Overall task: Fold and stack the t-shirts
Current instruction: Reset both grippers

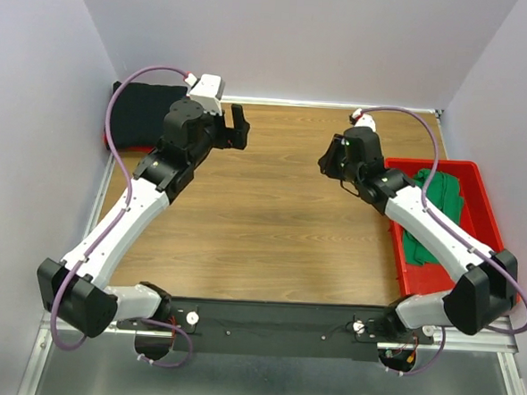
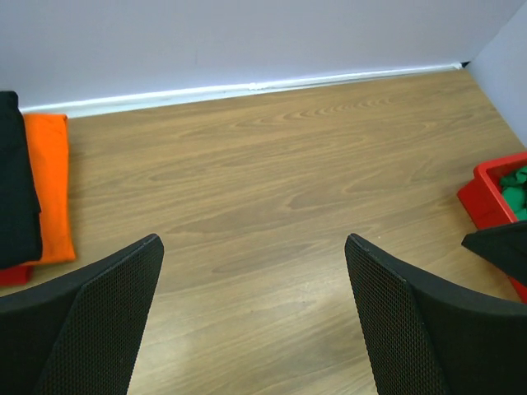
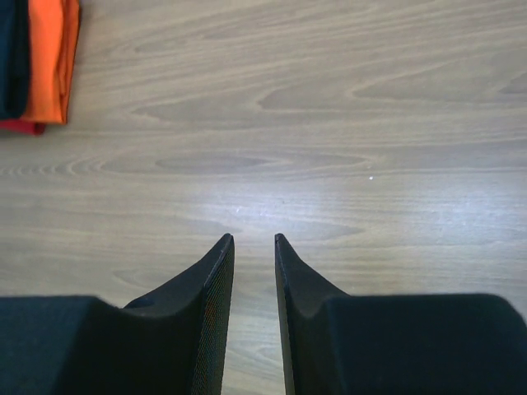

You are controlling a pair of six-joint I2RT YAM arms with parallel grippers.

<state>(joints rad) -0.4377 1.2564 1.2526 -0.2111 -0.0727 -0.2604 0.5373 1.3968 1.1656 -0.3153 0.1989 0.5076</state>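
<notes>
Left arm (image 1: 133, 209) and right arm (image 1: 424, 212): white links, black joints, 1 purple cable (image 1: 110, 121) looping along each; black fingers (image 2: 90, 329) seemingly mesh-textured.

T-shirts, four counted, one black t-shirt (image 1: 144, 110), one orange t-shirt (image 2: 49, 185), one dark red t-shirt (image 3: 23, 126) (edge only), one green t-shirt (image 1: 438, 204), one red bin (image 1: 420, 277), two arms, left arm (image 1: 138, 208), right arm (image 1: 432, 221), two grippers, left gripper (image 2: 251, 247), right gripper (image 3: 254, 240), one table (image 1: 262, 215)

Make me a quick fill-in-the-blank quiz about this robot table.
The green t-shirt lies in the ___ bin.
The black t-shirt sits in the table's far ___ corner.
The left gripper is wide ___ and empty.
The right gripper holds ___.
Missing: red; left; open; nothing.
</notes>
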